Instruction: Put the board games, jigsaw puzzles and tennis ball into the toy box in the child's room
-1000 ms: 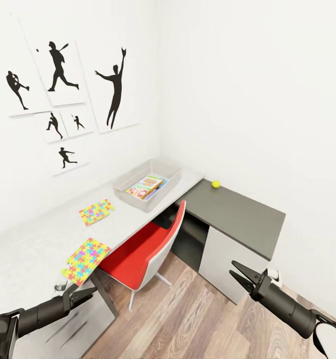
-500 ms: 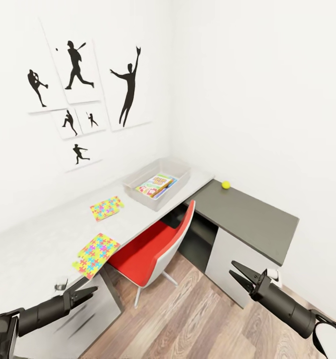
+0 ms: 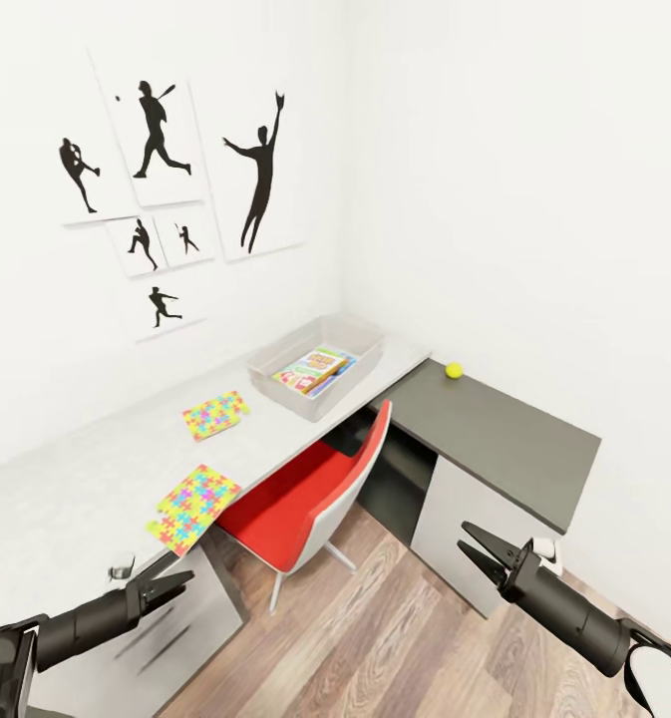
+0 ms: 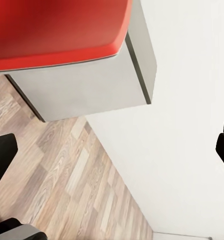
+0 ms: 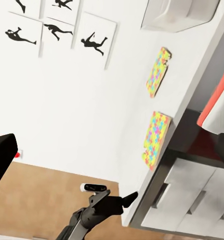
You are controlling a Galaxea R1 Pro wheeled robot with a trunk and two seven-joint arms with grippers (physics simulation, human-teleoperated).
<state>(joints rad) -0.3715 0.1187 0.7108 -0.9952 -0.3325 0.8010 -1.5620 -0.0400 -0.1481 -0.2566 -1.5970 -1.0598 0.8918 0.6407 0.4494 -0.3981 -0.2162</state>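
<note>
Board games [image 3: 315, 369] lie inside toy box [image 3: 363, 334]; both pincers released, empty.

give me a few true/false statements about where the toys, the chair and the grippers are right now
1. The tennis ball lies inside the toy box. False: it sits on the lower dark grey shelf unit, apart from the box.
2. Colourful board games already lie in the toy box. True.
3. Both jigsaw puzzles, the far one and the near one, lie flat on the table. True.
4. The right gripper holds a puzzle. False: it is open and empty, over the wood floor.
5. The red chair stands at the table between the near puzzle and the shelf unit. True.
6. The left gripper is shut on the tennis ball. False: it is empty, fingers parted.
</note>
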